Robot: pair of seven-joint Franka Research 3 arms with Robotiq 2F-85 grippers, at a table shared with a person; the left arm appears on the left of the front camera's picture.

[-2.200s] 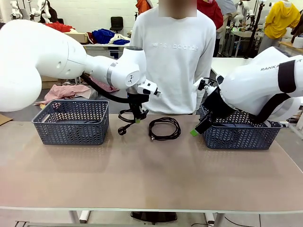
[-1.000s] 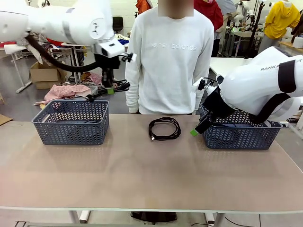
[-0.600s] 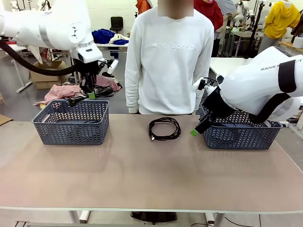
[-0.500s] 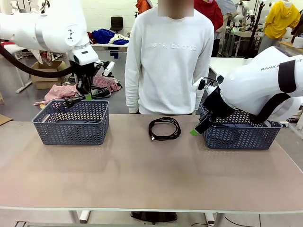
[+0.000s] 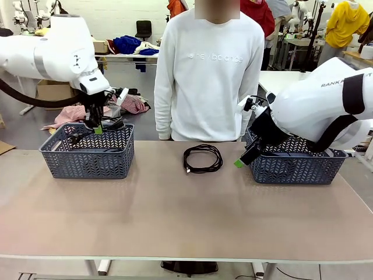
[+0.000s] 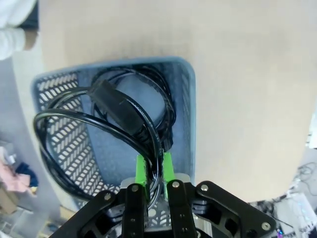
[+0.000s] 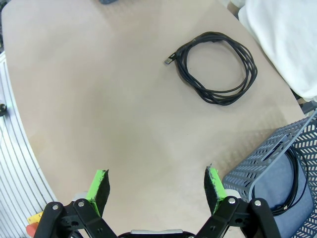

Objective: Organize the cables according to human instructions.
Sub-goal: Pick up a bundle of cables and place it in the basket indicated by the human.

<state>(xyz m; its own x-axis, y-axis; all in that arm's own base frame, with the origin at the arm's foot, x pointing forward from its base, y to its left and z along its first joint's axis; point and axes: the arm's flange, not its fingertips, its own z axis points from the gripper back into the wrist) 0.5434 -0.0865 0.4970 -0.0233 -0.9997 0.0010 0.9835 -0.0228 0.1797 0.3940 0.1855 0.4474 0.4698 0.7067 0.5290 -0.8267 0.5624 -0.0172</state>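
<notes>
My left gripper hangs over the left blue basket, shut on a coiled black cable with a black plug. In the left wrist view the coil dangles from the green fingertips above that basket, where another black cable lies inside. A third coiled cable lies flat on the table in front of the person; the same cable appears in the right wrist view. My right gripper stands open beside the right basket, nothing between its pads. A further cable lies in that basket.
The person in a white sweatshirt stands at the far edge, behind the middle cable. The tabletop stretches bare in front of both baskets. Clothes and boxes lie on the floor behind the left basket.
My left arm has carried its cable leftward from the table's middle and lifted it over the left basket. The right arm and the middle cable have stayed still.
</notes>
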